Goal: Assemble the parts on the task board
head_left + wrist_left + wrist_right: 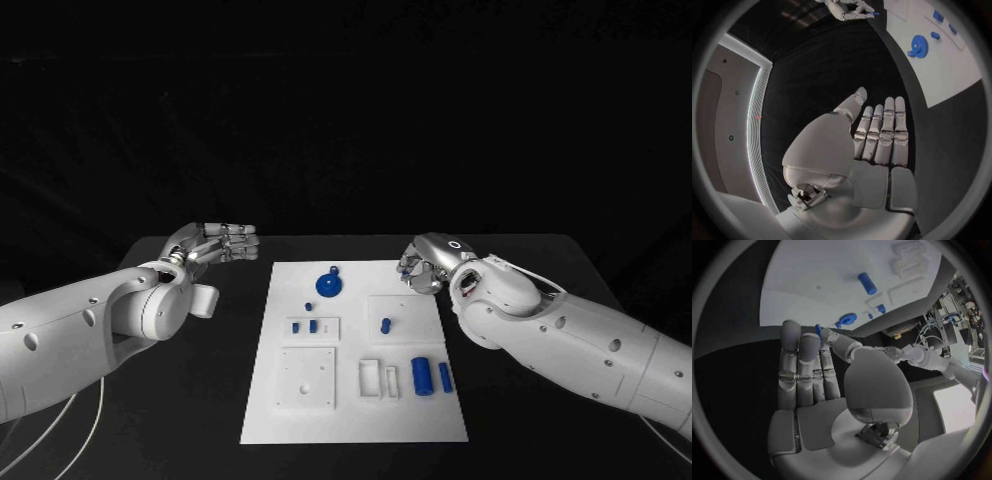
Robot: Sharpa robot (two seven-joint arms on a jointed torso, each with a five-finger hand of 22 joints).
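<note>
Insertion step, by my reading: the right robot hand (420,271) hovers at the far right corner of the white rectangular task board (289,425) and pinches a small blue peg-like part (818,330) between thumb and fingertip, the other fingers bent inward. The left wrist view confirms a blue tip at that hand (856,9).

Left robot hand (214,243) hangs over the black worktop (188,420) well left of the board's far edge, holding nothing, fingers straight and lying side by side.

Parts on the board:
- blue toothed gear with a small knob (330,286), far centre;
- two short blue pegs (304,326) standing in the small raised oblong block, left of centre, with a tiny blue piece (307,306) just beyond them;
- one short blue cylinder (385,325) on the raised square right of centre;
- thick blue cylinder (421,376) and thin blue pin (446,377), side by side near the right edge;
- two white open-topped rectangular holders (381,379) just left of the thick cylinder; nothing blue shows in them;
- larger white raised plate (307,378), near left, bearing small holes and no part.

Next move, as judged: carry the pinched part in over the board, line it upright with its seat, press down. Which seat it fits I cannot tell. The pinch is slight; the part may tilt on contact.
</note>
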